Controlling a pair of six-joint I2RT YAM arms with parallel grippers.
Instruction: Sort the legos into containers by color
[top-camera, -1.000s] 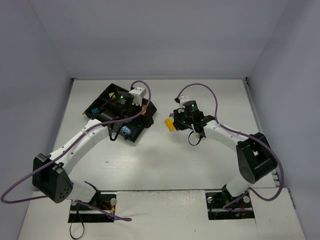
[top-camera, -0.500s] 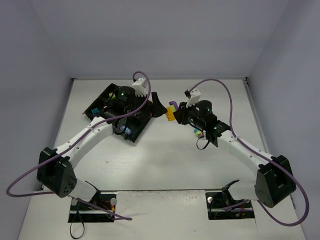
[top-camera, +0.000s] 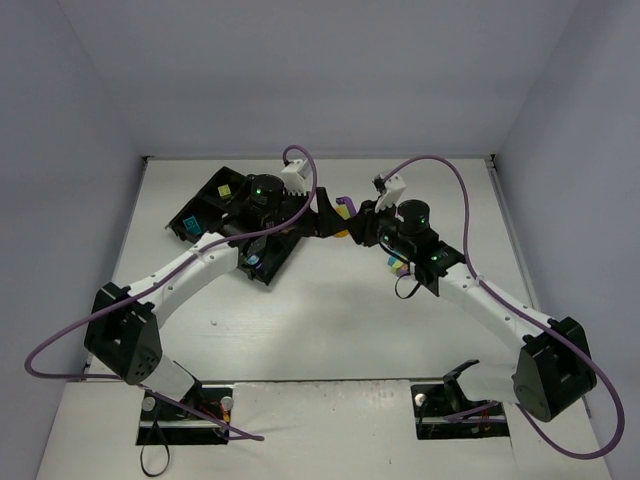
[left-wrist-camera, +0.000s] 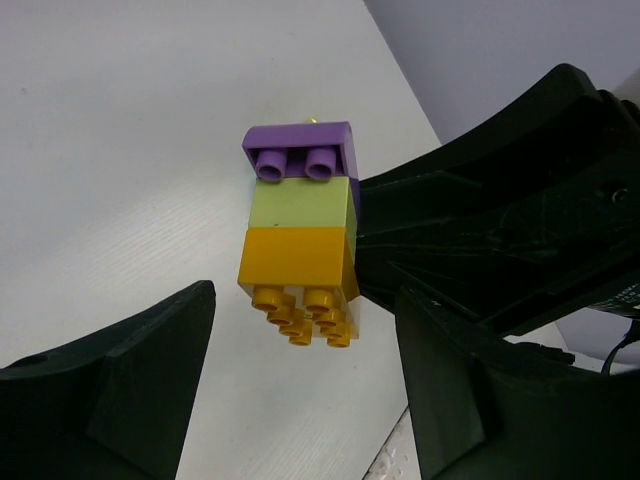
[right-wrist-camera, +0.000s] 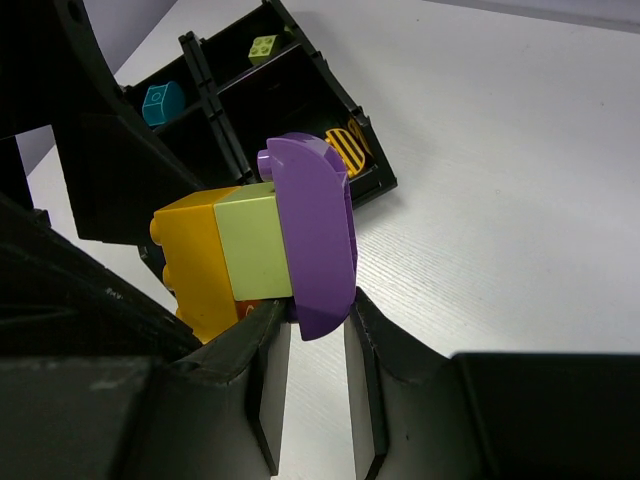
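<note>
Stack: stack of three small plastic toy bricks (left-wrist-camera: 300, 235), purple, lime green and orange-yellow, hangs in the air over the white table (top-camera: 330, 320), at about 12 o'clock from the table's middle in the top view.
Right pincer: right gripper (right-wrist-camera: 315, 318) is clamped tight on the stack at its purple end, its fingers (right-wrist-camera: 265, 390) pressing from both sides.
Left pincer: left gripper (top-camera: 324, 216) stands spread, its fingers (left-wrist-camera: 130, 390) flanking the orange-yellow end at 9 and 3 o'clock in the left wrist view, with a gap on each side; it grips nothing.
Tray: black square plastic tray (right-wrist-camera: 210, 85) with low walls and a cross divider lies on the table at 9 o'clock from the stack.
Tray contents: teal-blue brick (right-wrist-camera: 160, 100) lies in the 9 o'clock compartment and lime green brick (right-wrist-camera: 263, 46) in the 12 o'clock one, going by the top view; yellow-and-black striped piece (right-wrist-camera: 347, 143) lies in the compartment nearest the stack.
</note>
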